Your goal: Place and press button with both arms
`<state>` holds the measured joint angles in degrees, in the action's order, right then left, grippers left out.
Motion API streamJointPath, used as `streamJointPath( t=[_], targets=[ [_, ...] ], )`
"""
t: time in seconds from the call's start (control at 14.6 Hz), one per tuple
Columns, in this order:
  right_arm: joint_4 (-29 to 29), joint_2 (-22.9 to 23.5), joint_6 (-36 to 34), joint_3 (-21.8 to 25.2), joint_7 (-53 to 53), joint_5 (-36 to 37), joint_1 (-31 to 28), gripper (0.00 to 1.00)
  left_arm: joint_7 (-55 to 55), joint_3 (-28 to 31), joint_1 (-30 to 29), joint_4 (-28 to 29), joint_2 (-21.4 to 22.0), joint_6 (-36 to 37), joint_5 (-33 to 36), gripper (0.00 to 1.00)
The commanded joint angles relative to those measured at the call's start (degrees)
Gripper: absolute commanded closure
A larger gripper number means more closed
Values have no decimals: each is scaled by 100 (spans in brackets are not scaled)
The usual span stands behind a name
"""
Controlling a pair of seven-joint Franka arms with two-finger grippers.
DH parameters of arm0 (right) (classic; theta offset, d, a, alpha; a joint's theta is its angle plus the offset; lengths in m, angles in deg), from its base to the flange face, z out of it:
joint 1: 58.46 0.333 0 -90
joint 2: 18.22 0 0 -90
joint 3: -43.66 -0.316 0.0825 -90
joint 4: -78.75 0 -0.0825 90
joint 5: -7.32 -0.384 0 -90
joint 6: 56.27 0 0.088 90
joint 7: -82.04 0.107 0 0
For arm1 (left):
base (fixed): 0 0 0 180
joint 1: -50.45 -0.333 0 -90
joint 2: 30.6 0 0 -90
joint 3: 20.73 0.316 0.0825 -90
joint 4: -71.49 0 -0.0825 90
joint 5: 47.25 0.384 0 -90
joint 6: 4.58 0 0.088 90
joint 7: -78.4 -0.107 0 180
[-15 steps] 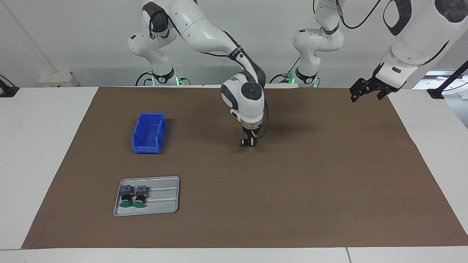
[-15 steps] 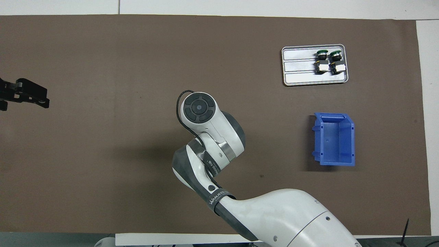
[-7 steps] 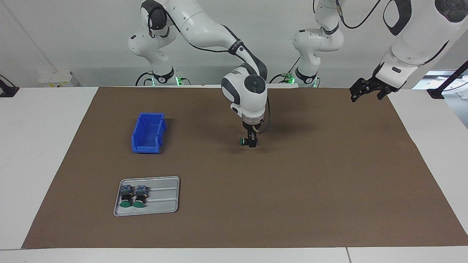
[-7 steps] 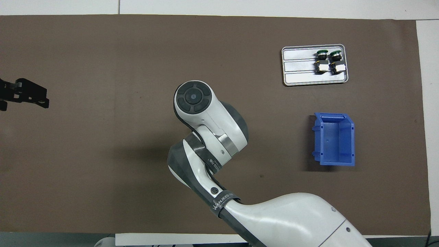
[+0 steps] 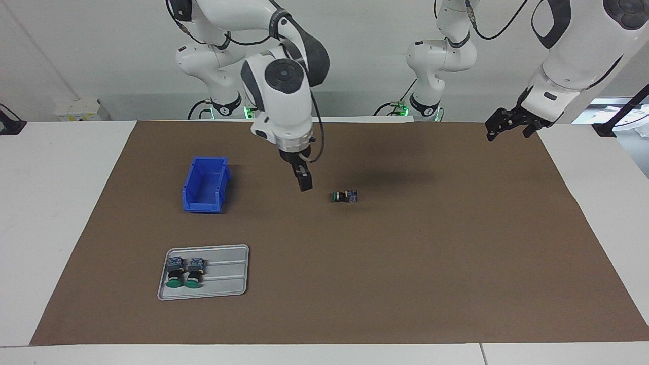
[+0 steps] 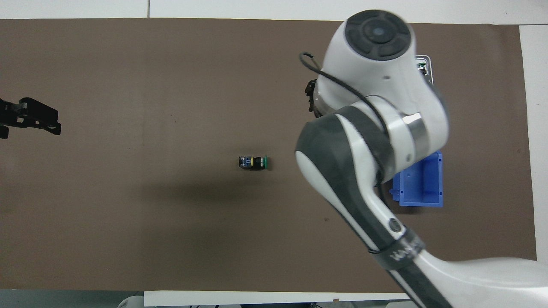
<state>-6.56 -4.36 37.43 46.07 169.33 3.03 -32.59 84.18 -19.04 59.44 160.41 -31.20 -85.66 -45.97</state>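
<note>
The button (image 5: 345, 196) lies on its side on the brown mat (image 5: 405, 263) near the table's middle, free of both grippers. Its green cap points toward the right arm's end. It also shows in the overhead view (image 6: 254, 162). My right gripper (image 5: 304, 182) is empty and open, raised over the mat between the button and the blue bin (image 5: 205, 185). In the overhead view only a black bit of the right gripper (image 6: 310, 95) shows beside the wrist. My left gripper (image 5: 508, 133) is open and waits in the air over the mat's edge at the left arm's end; it also shows in the overhead view (image 6: 28, 119).
A grey tray (image 5: 225, 276) holds two alike green-capped switches (image 5: 185, 272), farther from the robots than the blue bin. In the overhead view the right arm covers most of the tray and part of the bin (image 6: 421, 188).
The right gripper let go of the button, rose and swung toward the blue bin. The button stays where it was set down. The left arm has not moved.
</note>
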Motion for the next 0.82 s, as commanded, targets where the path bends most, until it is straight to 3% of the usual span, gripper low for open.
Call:
streamJointPath(
  t=[0.0, 0.34, 0.75],
  targets=[
    [-170, -646, -569, -65, -1752, 43, -712, 3, 99, 42, 42, 204, 173, 13, 39, 0],
    [-179, -1350, -1467, -48, -4664, 61, -1908, 3, 108, 33, 50, 353, 208, -48, 39, 0],
    [-337, -1509, -1495, -48, -7934, 280, -2674, 2, 1405, 7, 322, 775, 454, -339, 30, 0]
  ],
)
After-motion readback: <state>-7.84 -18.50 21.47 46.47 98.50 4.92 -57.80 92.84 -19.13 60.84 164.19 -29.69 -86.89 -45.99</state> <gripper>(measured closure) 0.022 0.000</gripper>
